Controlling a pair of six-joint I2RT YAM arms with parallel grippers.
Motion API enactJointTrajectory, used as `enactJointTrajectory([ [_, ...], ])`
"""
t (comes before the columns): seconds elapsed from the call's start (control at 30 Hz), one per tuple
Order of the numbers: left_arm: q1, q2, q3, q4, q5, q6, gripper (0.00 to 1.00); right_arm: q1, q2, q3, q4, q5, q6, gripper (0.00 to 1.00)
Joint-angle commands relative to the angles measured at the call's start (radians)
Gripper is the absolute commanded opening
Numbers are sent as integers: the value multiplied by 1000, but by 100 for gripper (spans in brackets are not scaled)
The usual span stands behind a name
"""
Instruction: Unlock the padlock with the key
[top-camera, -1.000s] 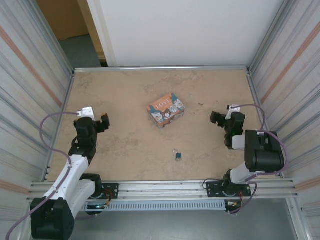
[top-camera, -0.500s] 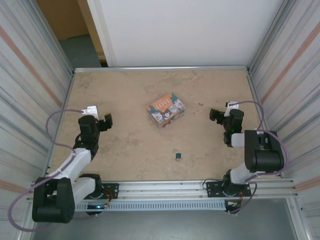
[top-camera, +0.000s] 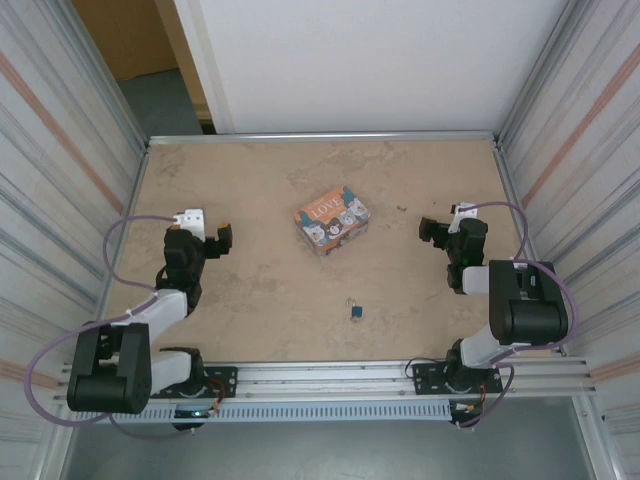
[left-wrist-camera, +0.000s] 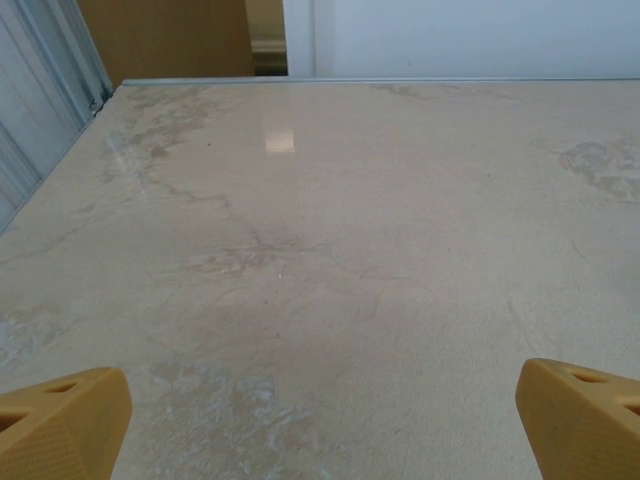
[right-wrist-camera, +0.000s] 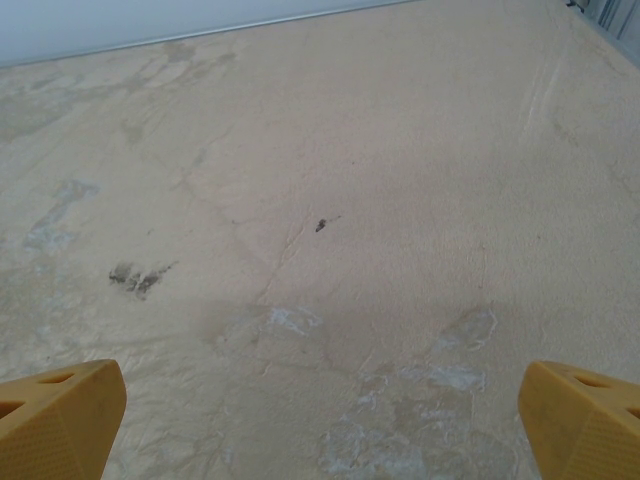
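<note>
Padlock (top-camera: 356, 313), tiny, blue, thin silvery shackle, lies on the mottled beige counter (top-camera: 250, 180) at six o'clock from the rectangular bear-printed tin (top-camera: 332, 219). My left tool (top-camera: 222, 238), at nine, and right tool (top-camera: 428, 231), at three, gape wide, empty.

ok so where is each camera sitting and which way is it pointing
Top external: fixed overhead behind the robot, looking down on the table, tin and padlock; left pincer and right pincer show, both open.
Left wrist: on the left arm, looking low across the table to the far wall; its yellow fingertips sit in the bottom corners.
Right wrist: likewise from the right arm; fingertips wide apart.
Shared: all three see the table.
</note>
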Motion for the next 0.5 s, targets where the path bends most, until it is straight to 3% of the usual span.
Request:
enactJointTrajectory([
  [0.0,8,49,-13,120,40,45,99,8,2,5,-9,16,-28,99],
  [0.23,15,167,-42,279,63,57,99,8,3,6,-9,16,-27,99],
  [0.4,16,306,-100,527,65,58,99,7,3,5,-9,16,-28,99],
  [0.47,17,296,-94,499,57,53,99,8,2,5,-8,17,-28,99],
])
